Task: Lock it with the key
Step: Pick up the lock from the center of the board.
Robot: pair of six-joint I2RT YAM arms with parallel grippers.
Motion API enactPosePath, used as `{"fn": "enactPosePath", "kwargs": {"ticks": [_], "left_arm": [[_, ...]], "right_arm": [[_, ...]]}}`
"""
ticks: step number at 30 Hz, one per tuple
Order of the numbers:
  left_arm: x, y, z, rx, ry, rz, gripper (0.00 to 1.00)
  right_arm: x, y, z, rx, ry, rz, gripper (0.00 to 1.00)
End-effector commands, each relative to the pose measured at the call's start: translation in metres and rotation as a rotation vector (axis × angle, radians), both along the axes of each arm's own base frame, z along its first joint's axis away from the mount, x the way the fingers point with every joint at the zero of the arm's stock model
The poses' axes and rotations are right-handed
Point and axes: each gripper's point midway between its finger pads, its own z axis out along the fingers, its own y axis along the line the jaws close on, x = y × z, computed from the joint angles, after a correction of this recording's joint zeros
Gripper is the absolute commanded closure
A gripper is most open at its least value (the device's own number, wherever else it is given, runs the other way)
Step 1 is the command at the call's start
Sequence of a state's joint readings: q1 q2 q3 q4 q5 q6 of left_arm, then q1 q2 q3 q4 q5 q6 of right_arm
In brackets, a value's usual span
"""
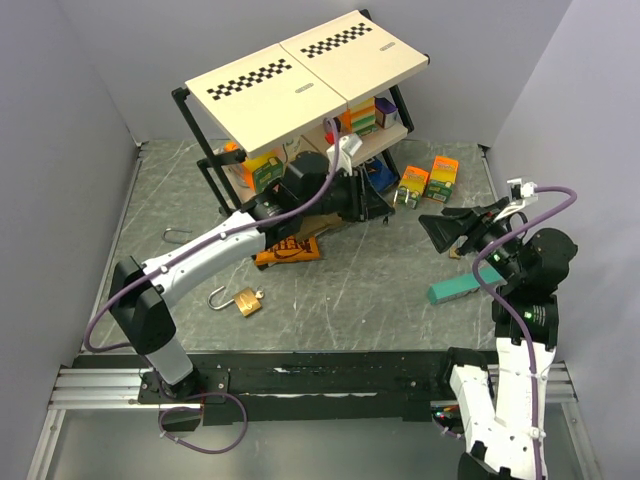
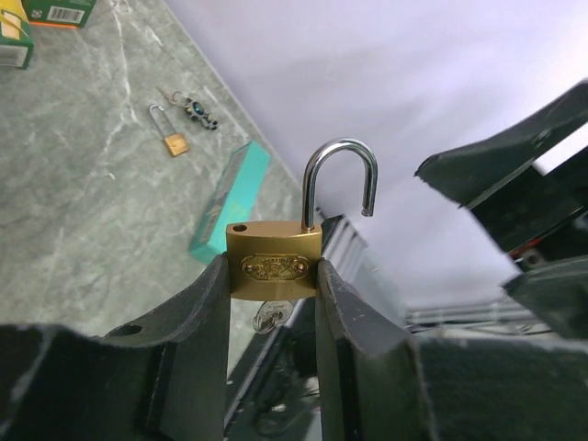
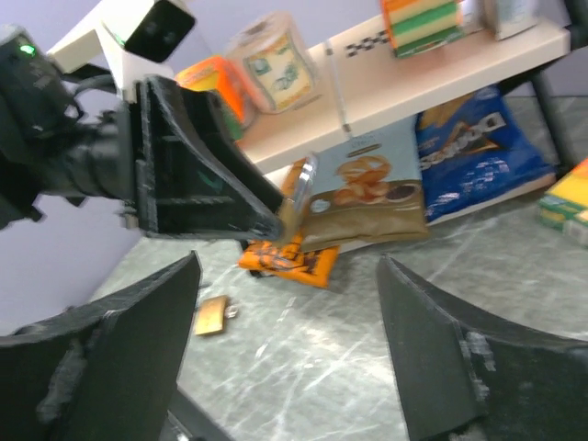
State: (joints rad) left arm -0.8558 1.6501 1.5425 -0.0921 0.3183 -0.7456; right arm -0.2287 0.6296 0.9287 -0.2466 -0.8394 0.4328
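My left gripper (image 2: 273, 276) is shut on the body of a brass padlock (image 2: 274, 262), held upright above the table. Its steel shackle (image 2: 340, 179) stands open, and a key (image 2: 269, 317) hangs from the keyhole underneath, between the fingers. In the top view the left gripper (image 1: 372, 203) is in front of the shelf, and the right gripper (image 1: 433, 227) faces it from the right, a short gap away. The right wrist view shows my right gripper (image 3: 289, 266) open with nothing between its fingers. Ahead of it, the left gripper's fingers (image 3: 207, 179) hold the padlock (image 3: 299, 197) edge-on.
A second brass padlock (image 1: 246, 301) lies open near the left arm. A small padlock (image 2: 173, 140) and keys (image 2: 197, 111) lie on the table. A teal box (image 1: 463, 285) sits by the right arm. A shelf rack (image 1: 300, 75) with snack bags and cartons stands behind.
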Motion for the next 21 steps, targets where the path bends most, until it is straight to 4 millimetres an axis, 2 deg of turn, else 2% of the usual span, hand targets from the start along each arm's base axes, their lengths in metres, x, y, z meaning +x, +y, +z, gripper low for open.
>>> {"fn": "enactPosePath", "kwargs": {"ticks": [1,4,5,8,14,18,21], "left_arm": [[0.001,-0.003,0.052,-0.183,0.124,-0.012,0.99],[-0.001,-0.009,0.046,-0.208,0.222,-0.017,0.99],[0.0,-0.01,0.049,-0.225,0.23,-0.015,0.99],[0.003,-0.013,0.05,-0.251,0.271,-0.007,0.99],[0.002,-0.02,0.056,-0.299,0.338,-0.006,0.99],[-0.003,-0.024,0.053,-0.312,0.394,-0.022,0.99],[-0.004,-0.027,0.048,-0.316,0.434,-0.02,0.99]], "right_arm": [[0.011,-0.016,0.007,-0.057,-0.067,-0.122,0.18],[0.013,-0.012,0.0,-0.075,-0.077,-0.126,0.21],[0.018,-0.016,-0.003,-0.091,-0.077,-0.163,0.21],[0.021,-0.009,-0.011,-0.117,-0.072,-0.166,0.22],[0.033,-0.011,-0.011,-0.131,-0.094,-0.187,0.25],[0.036,0.002,-0.013,-0.139,-0.113,-0.149,0.25],[0.041,0.012,-0.025,-0.157,-0.087,-0.109,0.25]]}}
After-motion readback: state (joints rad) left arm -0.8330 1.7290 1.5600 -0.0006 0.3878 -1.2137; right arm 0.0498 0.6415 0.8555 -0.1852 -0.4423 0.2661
